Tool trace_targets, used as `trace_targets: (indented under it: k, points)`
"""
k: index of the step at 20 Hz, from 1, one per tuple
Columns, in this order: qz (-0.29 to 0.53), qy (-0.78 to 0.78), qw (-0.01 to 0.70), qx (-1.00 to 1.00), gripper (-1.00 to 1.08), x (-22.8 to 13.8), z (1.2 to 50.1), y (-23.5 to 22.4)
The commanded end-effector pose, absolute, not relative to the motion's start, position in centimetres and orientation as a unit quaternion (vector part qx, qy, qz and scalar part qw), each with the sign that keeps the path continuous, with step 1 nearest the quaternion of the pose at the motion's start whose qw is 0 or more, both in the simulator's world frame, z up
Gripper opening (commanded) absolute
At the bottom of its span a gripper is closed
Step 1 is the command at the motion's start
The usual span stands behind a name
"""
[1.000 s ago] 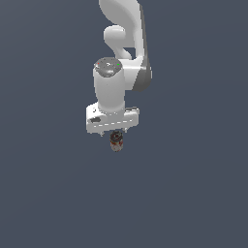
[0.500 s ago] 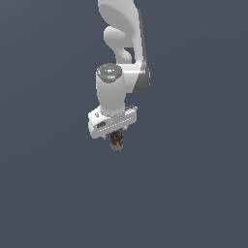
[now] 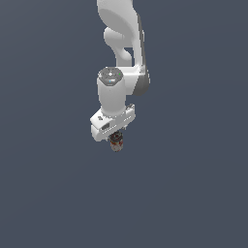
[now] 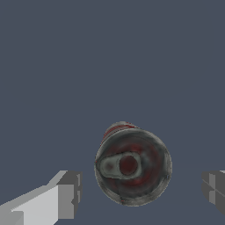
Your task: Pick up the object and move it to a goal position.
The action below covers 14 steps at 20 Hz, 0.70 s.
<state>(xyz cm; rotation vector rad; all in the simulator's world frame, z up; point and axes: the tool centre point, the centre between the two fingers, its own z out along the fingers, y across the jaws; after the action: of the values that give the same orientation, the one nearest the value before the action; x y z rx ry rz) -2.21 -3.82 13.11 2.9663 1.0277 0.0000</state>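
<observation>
The arm's wrist has turned a little over the last second — in the exterior view the white hand sits at a slightly different angle than a second ago, and it has come down closer to the tin can (image 3: 116, 143). The gripper (image 4: 139, 189) is spread wide: in the wrist view one finger (image 4: 68, 193) and the other (image 4: 214, 186) stand well apart from the can (image 4: 132, 165) on either side, neither pad touching it. The can stands upright between them, its dark-rimmed lid and pull tab facing the camera, a sliver of red-and-white label showing along one edge. It sits somewhat nearer the first finger than the other — not quite centred.

My reading is that the turn serves to line the fingers up across the can, so the grasp is not yet made. Lowering further and closing would come next, and the lift after that. No goal marker is visible in either view.
</observation>
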Motion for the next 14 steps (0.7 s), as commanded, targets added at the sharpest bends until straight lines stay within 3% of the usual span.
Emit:
trace_targets:
  k: [1,14]
  points:
    - [0.000,0.341,0.001,0.940,1.00,-2.3,12.9,-3.8]
    - [0.000,0.351,0.000,0.936,1.00,-2.5,11.4,-3.7]
